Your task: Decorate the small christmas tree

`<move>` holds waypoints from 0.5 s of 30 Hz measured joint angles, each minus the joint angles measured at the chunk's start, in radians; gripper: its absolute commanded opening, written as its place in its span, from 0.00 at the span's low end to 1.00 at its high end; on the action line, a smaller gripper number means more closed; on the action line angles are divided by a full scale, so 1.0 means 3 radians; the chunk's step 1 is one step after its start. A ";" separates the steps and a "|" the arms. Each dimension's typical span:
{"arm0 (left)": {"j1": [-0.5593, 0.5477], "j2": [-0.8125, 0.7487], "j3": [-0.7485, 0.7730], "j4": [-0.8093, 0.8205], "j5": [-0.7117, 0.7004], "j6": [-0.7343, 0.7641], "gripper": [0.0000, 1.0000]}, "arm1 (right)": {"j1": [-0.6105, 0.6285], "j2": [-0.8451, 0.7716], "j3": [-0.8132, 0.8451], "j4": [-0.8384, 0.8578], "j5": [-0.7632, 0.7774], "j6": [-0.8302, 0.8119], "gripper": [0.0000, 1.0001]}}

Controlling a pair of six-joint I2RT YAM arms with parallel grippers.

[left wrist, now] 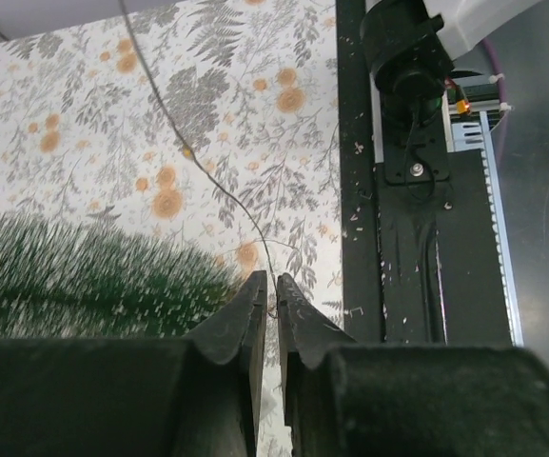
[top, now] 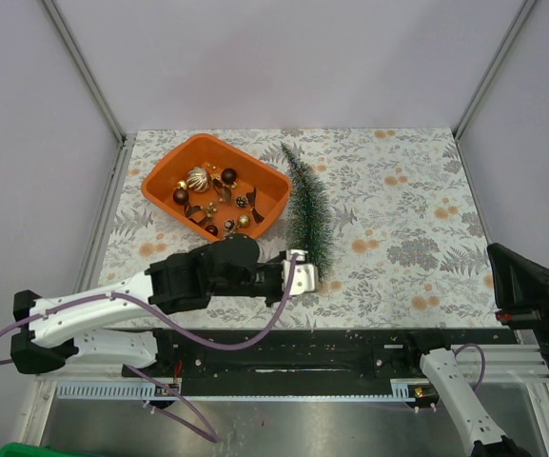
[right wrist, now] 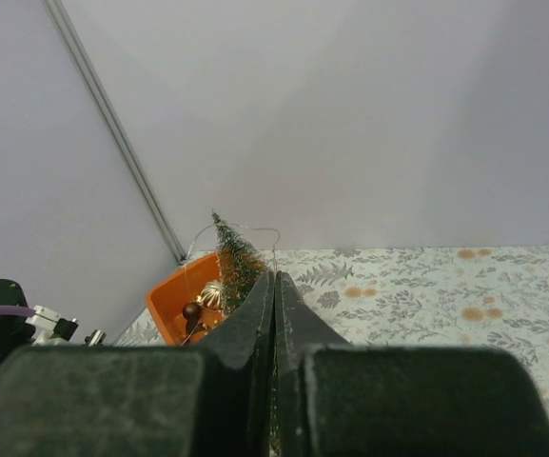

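Observation:
The small christmas tree (top: 307, 209) lies on its side on the floral tablecloth, tip toward the back, just right of the orange tray (top: 160, 176). My left gripper (top: 304, 274) sits at the tree's base end. In the left wrist view its jaws (left wrist: 269, 279) stand almost together on a thin wire (left wrist: 219, 190) that runs away across the cloth, with the tree's needles (left wrist: 84, 276) to their left. My right gripper (right wrist: 274, 274) is shut, held back at the right, looking at the tree (right wrist: 236, 262) and tray (right wrist: 174, 309). A thin wire (right wrist: 250, 228) arcs by the tree tip.
The tray holds several baubles, a gold ribbed one (top: 198, 179) among them. A black rail (left wrist: 412, 248) runs along the table's near edge. Grey walls with metal posts (top: 84, 67) enclose the back and sides. The right arm's black wrist (top: 531, 281) is at the right edge.

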 measured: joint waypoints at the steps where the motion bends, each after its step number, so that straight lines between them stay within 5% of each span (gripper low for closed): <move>1: 0.0028 -0.0069 -0.0034 -0.0024 0.0005 -0.0001 0.14 | 0.0000 0.0024 -0.0014 0.0024 -0.0009 0.0003 0.00; 15: 0.0762 -0.1128 -0.0903 -0.0076 -0.0122 -0.0253 0.14 | 0.0011 0.0727 -0.0280 0.0928 -0.0838 0.0153 0.00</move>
